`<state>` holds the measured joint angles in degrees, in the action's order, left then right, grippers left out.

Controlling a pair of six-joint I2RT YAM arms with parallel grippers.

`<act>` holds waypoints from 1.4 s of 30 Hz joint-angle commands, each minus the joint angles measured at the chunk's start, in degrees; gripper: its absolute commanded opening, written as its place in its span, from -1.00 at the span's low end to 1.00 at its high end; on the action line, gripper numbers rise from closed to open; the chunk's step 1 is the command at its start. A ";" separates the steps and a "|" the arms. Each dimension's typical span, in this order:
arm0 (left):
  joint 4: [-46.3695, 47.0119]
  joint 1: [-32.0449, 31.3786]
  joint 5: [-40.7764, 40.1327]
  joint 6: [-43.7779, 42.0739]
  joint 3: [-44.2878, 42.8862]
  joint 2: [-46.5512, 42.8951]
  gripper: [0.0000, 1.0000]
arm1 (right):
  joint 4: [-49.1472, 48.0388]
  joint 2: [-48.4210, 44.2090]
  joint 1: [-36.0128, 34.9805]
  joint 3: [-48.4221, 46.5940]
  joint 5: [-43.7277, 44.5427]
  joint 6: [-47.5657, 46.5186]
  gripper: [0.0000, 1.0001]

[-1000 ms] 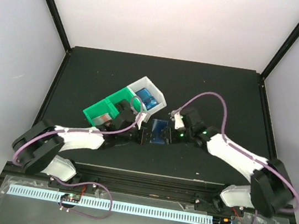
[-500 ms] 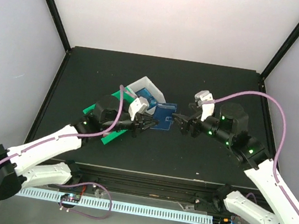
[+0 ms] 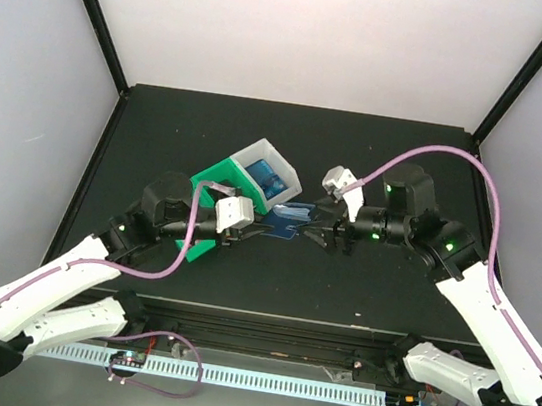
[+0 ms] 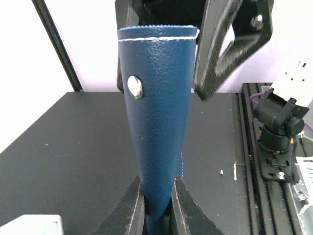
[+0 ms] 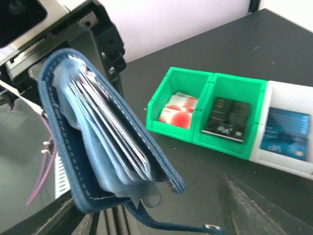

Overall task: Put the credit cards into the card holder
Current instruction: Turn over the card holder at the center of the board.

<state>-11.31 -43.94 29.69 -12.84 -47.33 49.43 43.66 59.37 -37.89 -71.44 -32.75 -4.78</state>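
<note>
The card holder [image 3: 287, 217], a dark blue folding wallet, hangs in the air between the two arms. My left gripper [image 3: 254, 223] is shut on its lower end, and in the left wrist view the card holder [image 4: 159, 112] rises from between my left gripper [image 4: 157, 191] fingers. My right gripper [image 3: 317, 232] is open at its far edge. The right wrist view shows the card holder [image 5: 93, 142] fanned open with clear sleeves, close to one side of my right gripper [image 5: 156, 220]. The credit cards lie in bins: red-and-white [image 5: 178, 108], black [image 5: 226, 120], blue [image 5: 286, 139].
A green two-compartment bin [image 3: 211, 183] and a white bin [image 3: 258, 153] stand on the black table behind my left gripper. A rail [image 3: 265, 318] runs along the table's near edge. Black frame posts stand at the back corners.
The card holder has gone from lying on the table to being held up in the air by my left gripper. The right gripper opened and let go of it. Both arms rose.
</note>
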 commanded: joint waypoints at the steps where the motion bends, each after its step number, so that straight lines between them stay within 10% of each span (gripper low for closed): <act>1: -1.22 -0.19 -1.01 -7.39 -4.96 -0.31 -0.97 | 1.19 0.70 -1.05 -1.47 -5.82 -3.50 0.24; 12: -3.04 -0.16 1.97 -7.86 -5.85 1.81 -0.97 | -2.01 4.05 -1.17 -3.35 -5.86 -6.04 -0.17; 16: -2.98 -0.09 -0.35 -4.89 -6.42 2.39 -0.93 | -2.70 3.94 -1.23 -2.38 -7.80 -7.50 -0.67; 18: -4.54 0.07 -4.93 -0.32 -8.12 3.47 -0.67 | -3.31 3.74 -1.27 -1.84 -7.75 -8.32 -0.96; 20: -6.67 0.25 -10.73 5.99 -9.98 4.92 0.28 | -6.31 2.21 -1.25 -0.23 -5.19 -7.43 -0.98; 28: -9.36 2.12 -24.38 31.01 -6.83 0.52 0.96 | -25.78 -6.18 -1.28 12.52 11.29 -12.74 -0.98; 42: 6.38 4.66 -4.38 84.87 -11.54 4.48 0.89 | -49.66 -11.87 -5.78 25.58 18.19 -34.91 -0.98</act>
<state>-11.27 -39.53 16.16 52.80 -56.51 50.24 4.19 47.31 -41.76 -46.02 -20.73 -31.77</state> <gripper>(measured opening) 0.954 0.104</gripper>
